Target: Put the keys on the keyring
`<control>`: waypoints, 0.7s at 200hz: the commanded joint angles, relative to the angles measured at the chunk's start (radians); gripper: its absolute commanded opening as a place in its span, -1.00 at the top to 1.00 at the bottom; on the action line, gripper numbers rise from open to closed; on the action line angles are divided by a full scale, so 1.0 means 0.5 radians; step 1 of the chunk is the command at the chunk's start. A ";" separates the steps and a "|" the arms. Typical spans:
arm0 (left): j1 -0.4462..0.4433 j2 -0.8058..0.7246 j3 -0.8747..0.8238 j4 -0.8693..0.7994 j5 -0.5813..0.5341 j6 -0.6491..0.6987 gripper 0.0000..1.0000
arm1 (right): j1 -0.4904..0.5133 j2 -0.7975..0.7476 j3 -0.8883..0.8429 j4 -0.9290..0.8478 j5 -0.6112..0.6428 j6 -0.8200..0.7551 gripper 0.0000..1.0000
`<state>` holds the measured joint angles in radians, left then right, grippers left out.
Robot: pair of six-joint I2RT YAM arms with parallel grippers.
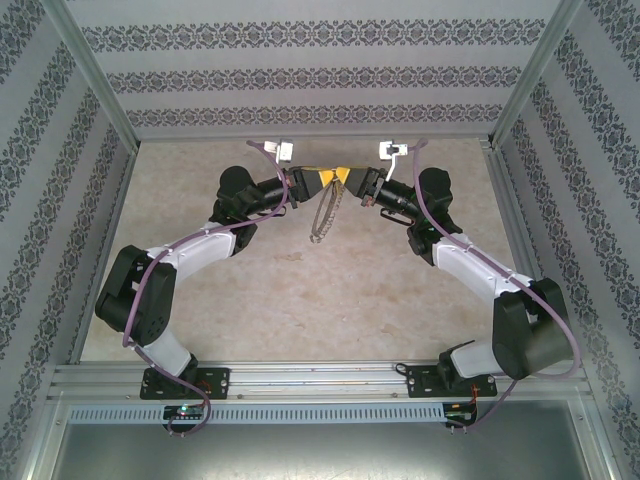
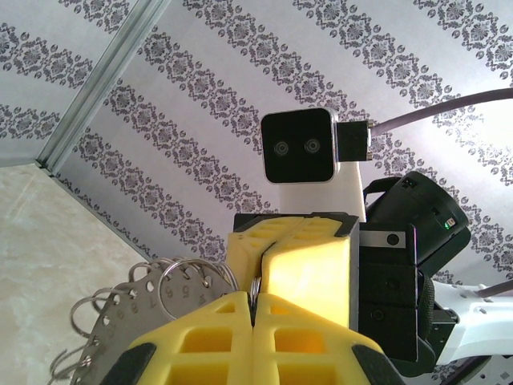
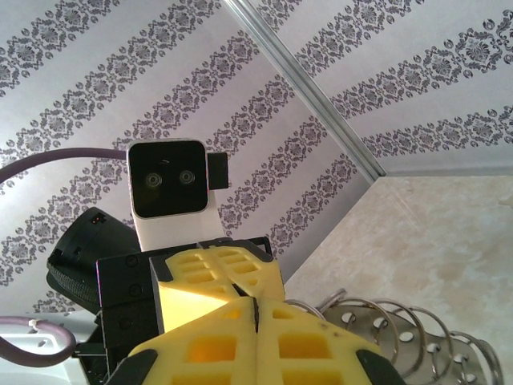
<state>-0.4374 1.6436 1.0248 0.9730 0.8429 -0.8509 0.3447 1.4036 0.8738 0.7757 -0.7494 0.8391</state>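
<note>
With both my left fingers (image 2: pixel 252 309) and right fingers (image 3: pixel 256 309) pinching the dark hoop keyring fringed with silvery wire rings above the worktop (image 1: pixel 320 290), a handover looks underway, unfinished.

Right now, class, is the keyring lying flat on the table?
No: the keyring hangs in the air below the two grippers, which meet above the table.

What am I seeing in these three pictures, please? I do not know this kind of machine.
These are two robot arms bolted to a table's near edge. One picture looks down from above. There the left claw and the right claw meet, tips together, above the table. The other two pictures come from small cameras on the wrists, so each shows the opposite arm's camera. Both claws are shut, and between them hangs the keyring, a hoop fringed with small metal pieces. I cannot make out a separate key.
</note>
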 commanded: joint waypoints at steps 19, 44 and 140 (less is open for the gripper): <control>0.003 -0.034 0.030 0.019 0.011 0.070 0.58 | -0.023 -0.004 0.049 -0.054 -0.088 -0.117 1.00; 0.077 -0.086 0.033 -0.082 0.022 0.128 0.28 | -0.090 -0.002 0.116 -0.265 -0.143 -0.256 1.00; 0.218 -0.034 0.456 -1.106 0.500 0.674 0.11 | -0.191 0.177 0.669 -1.496 -0.514 -1.200 1.00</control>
<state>-0.3382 1.6131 1.1728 0.6094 0.9836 -0.6384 0.2466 1.4651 1.1133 0.2584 -0.9302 0.4515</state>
